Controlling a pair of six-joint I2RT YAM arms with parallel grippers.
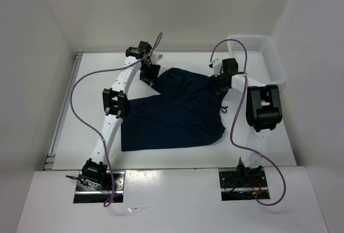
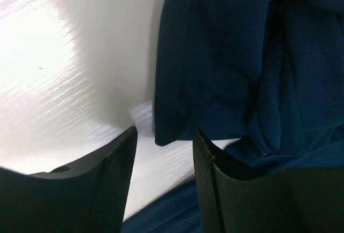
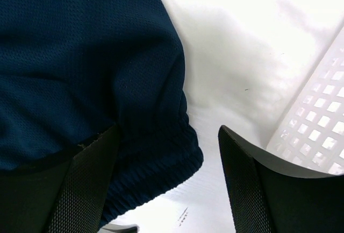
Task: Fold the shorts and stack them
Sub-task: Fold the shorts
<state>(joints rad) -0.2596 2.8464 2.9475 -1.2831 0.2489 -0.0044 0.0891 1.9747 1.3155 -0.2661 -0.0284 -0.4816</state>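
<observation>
Nearest us, the shorts (image 1: pixel 172 120) lie on the middle of the surface (image 1: pixel 188 157). Their near half is spread flat and roughly rectangular, and their far half is heaped into a ridge reaching toward the far edge.

At the far left of that ridge, the left gripper (image 2: pixel 164 136) stands partly open with nothing clamped. A loose fabric edge hangs just beyond the gap, close to one finger. We judge that closing here could miss the edge or pinch only one layer, and a pull would then drag the flat near half into creases.

At the far right of the ridge, the right gripper (image 3: pixel 168 133) is wide open and holds nothing. The waistband (image 3: pixel 156 157) lies between its fingers and drapes over one of them, so we think lifting or swinging away could snag the cloth and undo the lay. The basket (image 1: pixel 274 61) sits in the far right corner, and its wall is just beside the other finger. A sideways move could knock it.

The shorts are dark navy with a fine mesh knit, soft and limp, and they fold into rounded rolls rather than sharp creases. We expect such cloth to slide under the ribbed black finger pads. The waistband is thicker, gathered into small puckers, with a rounded end. The basket is white plastic with a grid of square holes and slanted walls. The surface is smooth, white and glossy.
</observation>
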